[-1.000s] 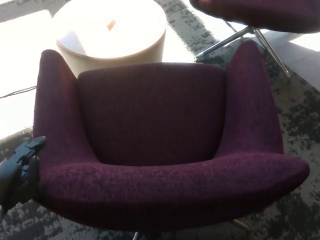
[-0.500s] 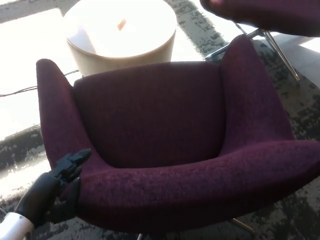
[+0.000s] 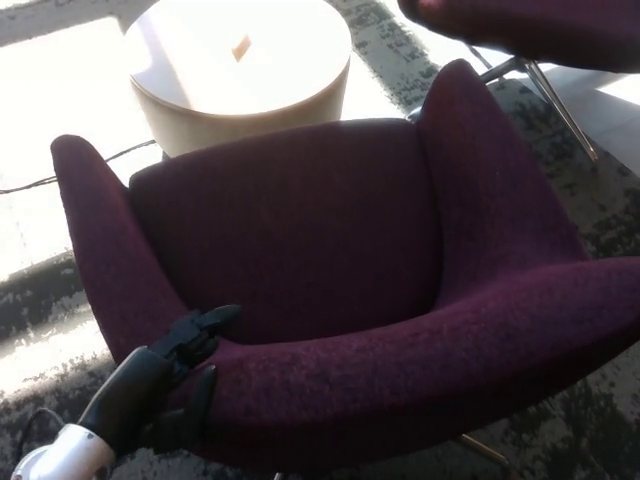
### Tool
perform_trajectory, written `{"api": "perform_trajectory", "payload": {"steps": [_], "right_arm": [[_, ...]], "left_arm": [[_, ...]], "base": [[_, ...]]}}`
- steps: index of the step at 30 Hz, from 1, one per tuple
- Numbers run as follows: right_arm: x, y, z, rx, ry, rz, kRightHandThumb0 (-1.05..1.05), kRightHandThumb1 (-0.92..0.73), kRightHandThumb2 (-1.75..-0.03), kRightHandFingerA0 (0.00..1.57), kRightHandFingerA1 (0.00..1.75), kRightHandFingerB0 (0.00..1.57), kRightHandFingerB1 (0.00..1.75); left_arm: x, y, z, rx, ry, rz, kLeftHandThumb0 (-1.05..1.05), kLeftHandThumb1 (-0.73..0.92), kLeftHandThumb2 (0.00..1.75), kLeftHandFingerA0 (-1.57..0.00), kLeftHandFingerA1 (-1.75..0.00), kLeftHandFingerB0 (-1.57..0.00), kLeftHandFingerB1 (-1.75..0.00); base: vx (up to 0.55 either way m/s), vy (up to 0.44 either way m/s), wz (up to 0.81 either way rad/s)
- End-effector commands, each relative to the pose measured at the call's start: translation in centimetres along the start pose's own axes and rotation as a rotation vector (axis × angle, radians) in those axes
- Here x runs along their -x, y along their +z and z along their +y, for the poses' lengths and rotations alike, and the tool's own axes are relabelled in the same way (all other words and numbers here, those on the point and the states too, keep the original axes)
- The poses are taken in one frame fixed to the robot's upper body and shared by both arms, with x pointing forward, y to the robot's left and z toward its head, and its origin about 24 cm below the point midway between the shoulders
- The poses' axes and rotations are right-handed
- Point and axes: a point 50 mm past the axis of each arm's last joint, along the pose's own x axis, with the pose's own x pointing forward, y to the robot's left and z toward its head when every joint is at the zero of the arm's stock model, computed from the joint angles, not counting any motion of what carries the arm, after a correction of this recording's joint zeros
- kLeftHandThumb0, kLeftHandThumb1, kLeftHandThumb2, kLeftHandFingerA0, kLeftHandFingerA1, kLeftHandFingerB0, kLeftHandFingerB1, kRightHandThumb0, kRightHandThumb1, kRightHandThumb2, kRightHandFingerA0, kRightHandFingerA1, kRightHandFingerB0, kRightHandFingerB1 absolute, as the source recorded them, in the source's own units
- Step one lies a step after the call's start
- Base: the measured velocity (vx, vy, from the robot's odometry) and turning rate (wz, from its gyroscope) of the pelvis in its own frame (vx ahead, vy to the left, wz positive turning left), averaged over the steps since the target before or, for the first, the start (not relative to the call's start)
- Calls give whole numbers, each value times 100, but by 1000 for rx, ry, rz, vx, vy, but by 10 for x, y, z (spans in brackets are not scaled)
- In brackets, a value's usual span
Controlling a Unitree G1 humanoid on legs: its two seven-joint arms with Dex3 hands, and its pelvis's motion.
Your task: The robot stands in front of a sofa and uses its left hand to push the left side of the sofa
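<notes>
Pressing against the purple sofa (image 3: 330, 250) at its left arm, the left hand (image 3: 165, 375) has fingers (image 3: 205, 322) spread, gripping nothing; round table (image 3: 240, 70) sits behind.

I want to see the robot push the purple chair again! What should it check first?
1. Left hand touching the dark purple fabric sofa chair at its left front corner: ok.
2. Fingers laid on the cushion edge, not gripping it: ok.
3. Round cream side table behind the chair apart from the chair's back: cannot tell, the gap looks narrow.
4. Second purple chair with metal legs at upper right not touching the right armrest: cannot tell, they look close.
5. Thin black cable on the floor at left away from the chair's legs: cannot tell, legs mostly hidden.
6. Right hand out of the way: ok, not in view.
</notes>
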Motion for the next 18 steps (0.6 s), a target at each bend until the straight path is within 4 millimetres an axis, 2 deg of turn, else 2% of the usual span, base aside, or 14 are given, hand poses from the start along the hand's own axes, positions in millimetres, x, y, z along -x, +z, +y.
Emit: {"api": "perform_trajectory", "payload": {"steps": [1,2,3,4,7,9,10,11,12,14,15,16,17,18], "right_arm": [[1,-4,-4,16,-13,13,-57,-77,-64,54,61,47,43],[1,-4,-3,15,-16,14,-58,-61,-94,50,66,43,55],[1,-4,-3,9,-16,16,-58,-61,-94,50,66,43,55],[1,-3,-3,8,-14,15,-54,-77,-63,53,59,47,42],[0,-3,-4,3,-15,13,-56,-61,-94,49,66,41,55],[-1,-3,-6,1,-20,14,-56,-61,-94,49,66,40,54],[-1,-2,-6,-14,-16,15,-53,-76,-62,52,60,47,42],[-2,-2,-6,16,-16,14,-54,-77,-62,52,58,48,42],[-3,-2,-6,29,-16,11,-53,-77,-63,53,58,48,42],[-2,-2,-7,37,-17,5,-53,-77,-63,53,58,48,43],[-2,-2,-7,44,-18,-1,-53,-78,-63,53,57,49,43],[-2,-2,-7,50,-17,-4,-54,-78,-63,53,58,48,43],[-2,-1,-7,53,-16,-5,-54,-78,-63,53,58,48,43],[-3,-1,-7,46,-16,-4,-54,-79,-63,53,57,48,42]], "left_arm": [[-15,11,-37,9,-137,-43,-89,92,78,-5,-31,-7,-27],[-17,12,-43,21,-153,-49,-89,92,79,0,-26,-10,-26],[-18,13,-45,25,-157,-51,-89,92,79,0,-26,-10,-26],[-21,15,-56,9,-184,-47,-88,92,76,-2,-27,-13,-26],[-24,20,-69,13,-222,-37,-90,91,76,-2,-28,-5,-26],[-25,24,-77,10,-246,-43,-88,92,75,0,-28,-6,-27],[-26,27,-84,7,-266,-60,-85,75,114,-3,-29,-8,-28],[-29,29,-91,32,-286,-44,-92,92,71,-3,-26,-8,-26],[-30,30,-96,43,-300,-39,-86,72,114,-2,-28,-4,-26],[-33,31,-104,17,-319,-47,-85,72,115,-1,-30,-4,-27],[-34,32,-107,6,-325,-52,-91,91,74,-4,-29,-8,-27],[-35,33,-111,-6,-331,-55,-86,74,115,-3,-39,-5,-30],[-36,34,-114,-17,-337,-57,-86,74,115,-3,-39,-5,-30],[-38,35,-116,-23,-341,-62,-99,86,81,-8,-36,-12,-27]], "base": [[0,0,0],[0,0,0],[0,0,0],[0,0,0],[0,0,0],[0,0,0],[0,0,0],[0,0,0],[0,0,0],[0,0,0],[0,0,0],[0,0,0],[0,0,0],[0,0,0]]}}
